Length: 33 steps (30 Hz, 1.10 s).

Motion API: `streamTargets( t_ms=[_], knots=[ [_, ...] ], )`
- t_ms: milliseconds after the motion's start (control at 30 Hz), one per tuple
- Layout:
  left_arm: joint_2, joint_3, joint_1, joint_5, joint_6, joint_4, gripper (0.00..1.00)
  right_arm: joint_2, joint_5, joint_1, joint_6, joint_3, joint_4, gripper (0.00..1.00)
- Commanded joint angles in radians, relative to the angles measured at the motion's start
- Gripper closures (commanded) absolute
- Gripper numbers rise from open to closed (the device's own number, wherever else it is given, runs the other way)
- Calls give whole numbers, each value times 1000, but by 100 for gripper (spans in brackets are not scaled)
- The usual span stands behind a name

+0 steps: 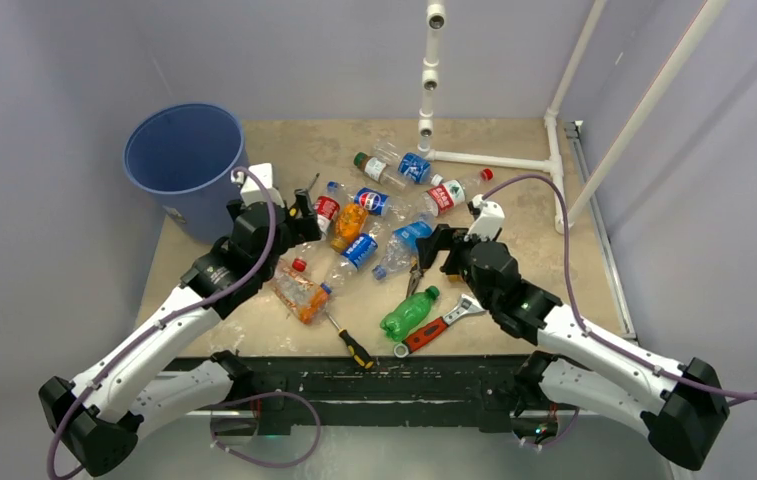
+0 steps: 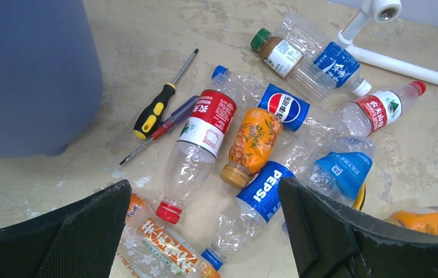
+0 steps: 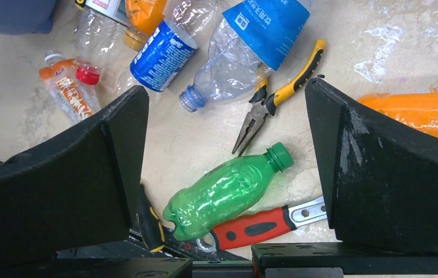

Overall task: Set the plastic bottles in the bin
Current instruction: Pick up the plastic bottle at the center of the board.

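Note:
The blue bin (image 1: 184, 150) stands at the table's far left and fills the left wrist view's upper left (image 2: 31, 75). Several plastic bottles lie in a loose heap mid-table (image 1: 369, 215). My left gripper (image 1: 299, 218) is open and empty above the heap's left side; below its jaws (image 2: 205, 223) lie a Pepsi bottle (image 2: 262, 200), a red-capped clear bottle (image 2: 196, 153) and an orange-labelled bottle (image 2: 161, 243). My right gripper (image 1: 437, 245) is open and empty behind a green bottle (image 3: 225, 194), which lies near the front edge (image 1: 409, 312).
Yellow-handled pliers (image 3: 274, 101) lie beside the green bottle, and a red-handled wrench (image 3: 262, 223) lies against it. Screwdrivers lie near the bin (image 2: 158, 107) and at the front edge (image 1: 352, 345). A white pipe frame (image 1: 494, 158) stands at the back right.

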Motion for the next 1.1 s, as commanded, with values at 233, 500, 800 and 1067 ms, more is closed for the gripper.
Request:
streamTargets(
  t_ms=[233,500,800,1067],
  knots=[
    [-107,-27,-2,56,77,85,1,-86,57,-19,6,32,-69,1],
    [-110,-36,-2,127,104,95,1,-149,-38,-267,170,39,-292,3],
    [-41,-22,-2,157,82,67,2,-193,-20,-431,339,-42,-388,2],
    [-6,-12,-1,203,62,51,2,-42,-128,-439,520,-123,-327,3]
  ],
)
